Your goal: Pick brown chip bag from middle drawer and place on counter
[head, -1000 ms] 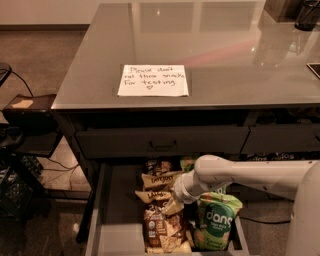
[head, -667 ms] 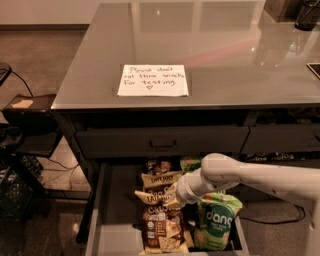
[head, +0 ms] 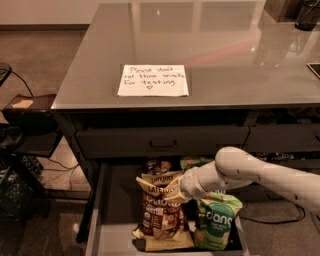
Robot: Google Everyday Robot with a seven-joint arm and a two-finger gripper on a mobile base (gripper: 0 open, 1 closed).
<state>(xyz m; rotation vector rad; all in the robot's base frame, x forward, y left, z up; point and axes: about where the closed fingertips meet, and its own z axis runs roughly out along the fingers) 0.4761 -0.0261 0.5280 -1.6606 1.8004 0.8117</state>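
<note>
The middle drawer is pulled open below the counter. A brown chip bag stands upright in it, with its tan top band toward the left. My gripper reaches in from the right on the white arm and is shut on the bag's top right corner. Another brown bag lies behind it at the drawer's back. The bag's cream lower edge rests near the drawer's front.
A green "dang" bag stands right of the brown bag, under my arm. The closed upper drawer has a black handle. A white handwritten note lies on the counter. A dark object is on the counter's far right. Black crates and cables are on the floor to the left.
My gripper has closed in on the brown bag's top, and the bag now stands more upright. The arm shifted slightly right.
</note>
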